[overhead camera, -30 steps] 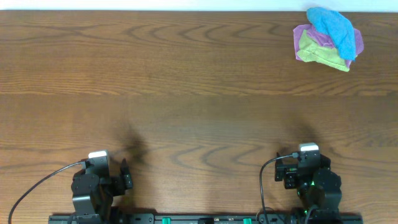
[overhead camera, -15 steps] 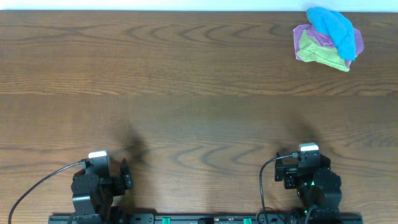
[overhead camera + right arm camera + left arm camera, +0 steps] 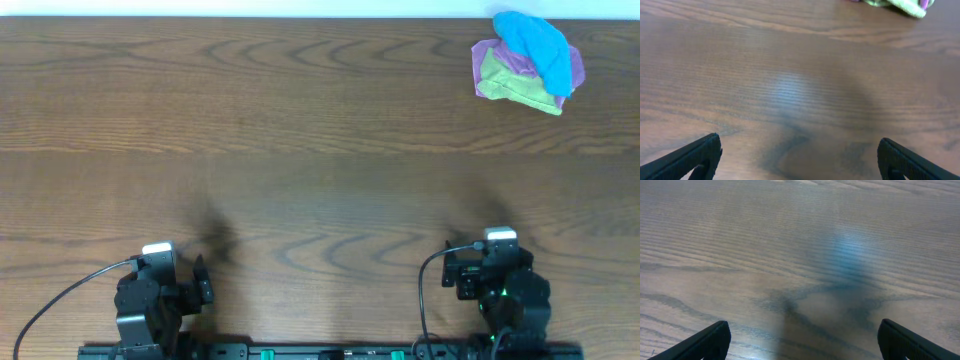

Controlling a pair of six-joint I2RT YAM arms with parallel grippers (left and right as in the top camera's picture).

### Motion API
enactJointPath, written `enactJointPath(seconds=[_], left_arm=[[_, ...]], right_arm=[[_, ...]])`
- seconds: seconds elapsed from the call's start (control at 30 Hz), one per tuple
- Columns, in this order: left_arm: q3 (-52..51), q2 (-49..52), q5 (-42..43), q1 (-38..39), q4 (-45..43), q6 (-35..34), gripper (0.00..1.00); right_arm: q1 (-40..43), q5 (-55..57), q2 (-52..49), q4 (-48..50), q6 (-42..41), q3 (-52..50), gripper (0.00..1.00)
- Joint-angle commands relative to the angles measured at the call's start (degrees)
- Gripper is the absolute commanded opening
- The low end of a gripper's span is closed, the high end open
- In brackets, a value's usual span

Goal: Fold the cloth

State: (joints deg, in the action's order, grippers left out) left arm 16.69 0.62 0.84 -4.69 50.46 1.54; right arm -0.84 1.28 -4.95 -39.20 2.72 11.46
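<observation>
A crumpled heap of cloths [image 3: 526,62], blue on top with purple and green under it, lies at the table's far right corner. Its green and purple edge also shows at the top of the right wrist view [image 3: 892,5]. My left gripper [image 3: 800,342] is open and empty over bare wood near the front edge; the overhead view shows that arm at the front left [image 3: 160,290]. My right gripper [image 3: 799,160] is open and empty too, at the front right [image 3: 497,275], far from the cloths.
The wooden table [image 3: 300,150] spans the whole view. A black rail [image 3: 320,352] with both arm bases and cables runs along the front edge. A white wall strip lies beyond the far edge.
The right arm has shifted very slightly upward. The left arm and the cloths have not moved.
</observation>
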Motion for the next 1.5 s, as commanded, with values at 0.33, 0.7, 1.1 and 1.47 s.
enactJointPath(seconds=[0.33, 0.7, 1.1, 1.47], left_arm=[[-2.4, -0.4, -0.9, 0.3, 1.7, -0.3, 0.95], [-2.4, -0.4, -0.9, 0.3, 1.7, -0.3, 0.95], [-2.4, -0.4, -0.9, 0.3, 1.7, -0.3, 0.95], [-2.4, -0.4, -0.9, 0.3, 1.7, -0.3, 0.95]], right_arm=[[5.4, 6.5, -37.2, 2.2, -13.7, 31.3, 0.99], [13.2, 3.4, -64.9, 2.2, -17.9, 51.5, 0.99], [21.2, -6.4, -85.7, 6.7, -16.4, 67.3, 0.99], [21.2, -3.8, -86.2, 12.6, -15.2, 67.3, 0.99]])
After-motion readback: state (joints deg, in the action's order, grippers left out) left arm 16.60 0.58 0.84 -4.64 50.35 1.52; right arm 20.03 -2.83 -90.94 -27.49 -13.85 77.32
